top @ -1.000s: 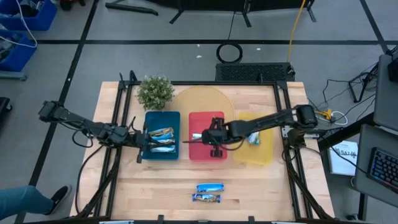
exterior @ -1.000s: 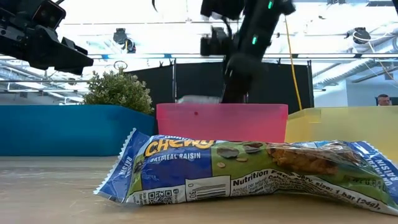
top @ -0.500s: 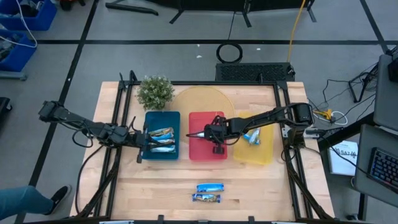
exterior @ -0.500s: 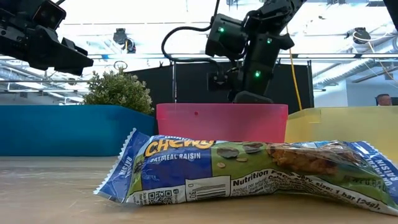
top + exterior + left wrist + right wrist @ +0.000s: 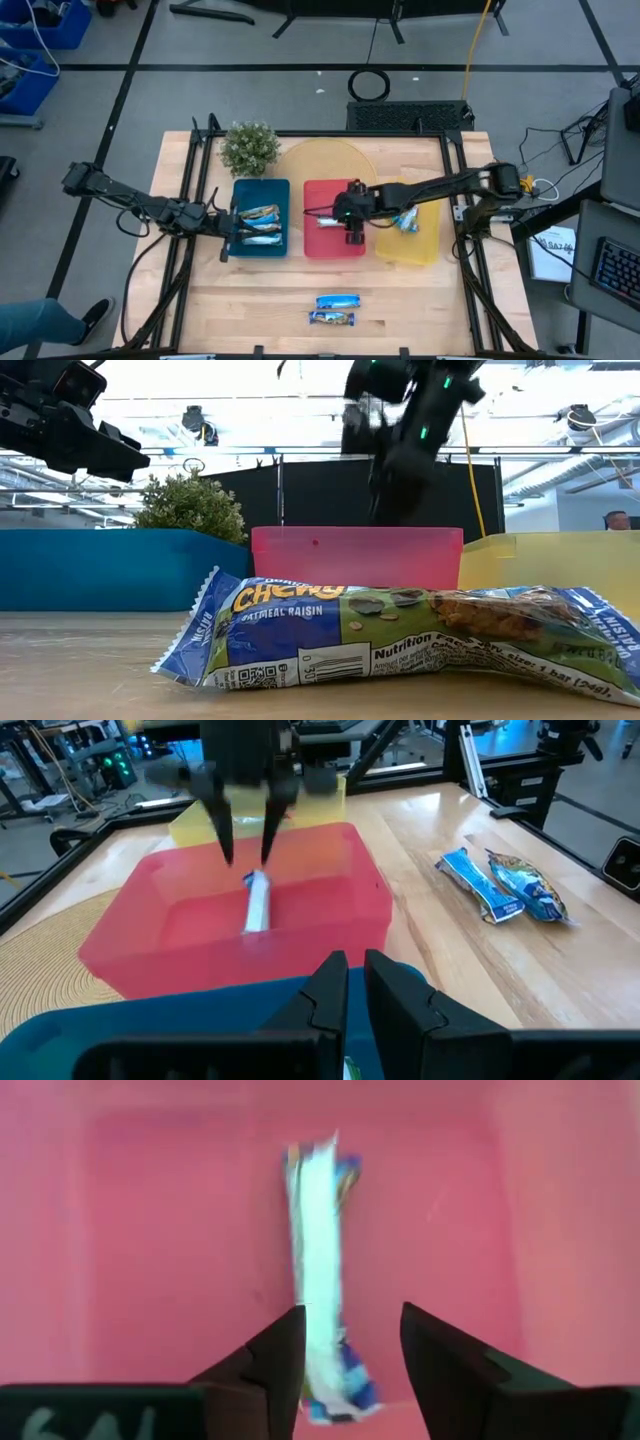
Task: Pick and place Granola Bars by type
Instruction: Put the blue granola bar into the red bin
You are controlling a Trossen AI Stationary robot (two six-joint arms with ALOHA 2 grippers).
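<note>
My right gripper hangs open over the red tray, fingers pointing down. A blue-and-white granola bar lies on the tray floor just under the fingertips, apart from them; the left wrist view shows this bar below the right gripper. My left gripper waits shut at the left edge of the blue tray, which holds several bars. One bar lies in the yellow tray. Two blue bars lie flat near the table's front edge.
A potted plant stands behind the blue tray, and a round woven mat lies under the trays' far ends. Bare wood stretches between the trays and the two front bars. In the low view one front bar fills the foreground.
My right gripper has opened over the red tray and let go of the blue-and-white bar, which now lies on the tray floor. The gripper has shifted slightly toward the table's right edge and its wrist has turned.
</note>
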